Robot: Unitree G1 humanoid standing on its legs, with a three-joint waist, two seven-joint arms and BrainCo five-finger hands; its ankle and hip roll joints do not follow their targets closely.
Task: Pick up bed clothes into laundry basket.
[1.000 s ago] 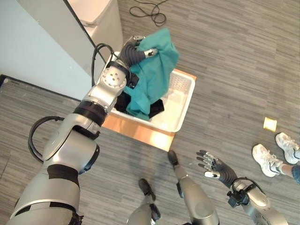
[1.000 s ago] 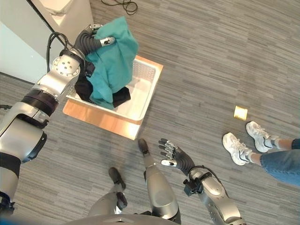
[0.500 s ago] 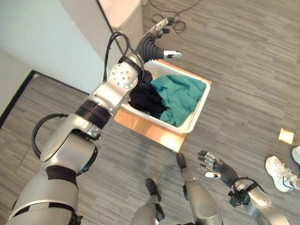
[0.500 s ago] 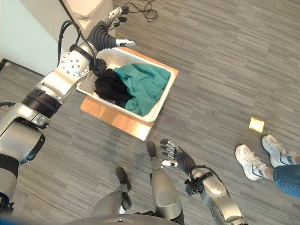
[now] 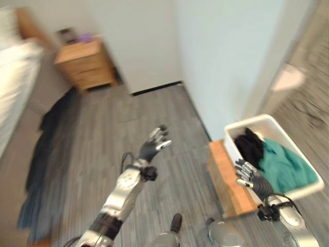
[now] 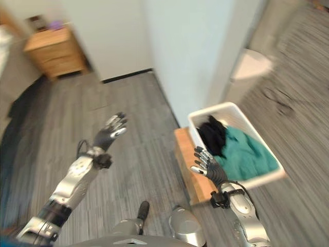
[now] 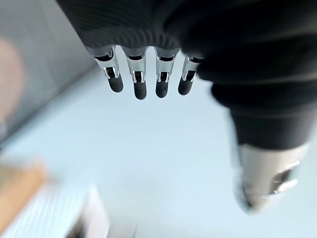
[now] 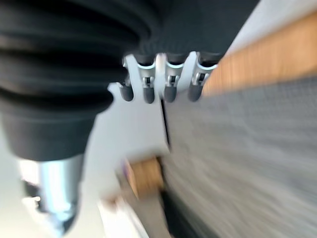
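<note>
- While both hands hang empty in the air, the clothes lie in the basket (image 5: pixel 307 188): a white, boxy plastic tub standing on a wooden cabinet (image 5: pixel 226 177) by the pale wall (image 5: pixel 226 56).
- Inside it, a crumpled teal cloth (image 5: pixel 281 165) lies against a bunched black cloth (image 5: pixel 252 145).
- The left hand (image 5: pixel 153 146) is raised over grey plank flooring (image 5: pixel 118 139), fingers straight and spread, holding nothing.
- The right hand (image 5: pixel 250 176) hovers just before the cabinet, fingers loosely spread, empty.
- A wooden nightstand (image 5: pixel 86 64) stands by the far wall, and a dark cloth (image 5: pixel 46 149) trails down the floor beside the bed (image 5: pixel 15 77).
- Half a second ago the left hand was over the basket; now it is well apart from it, and the camera has swung toward the bed.
</note>
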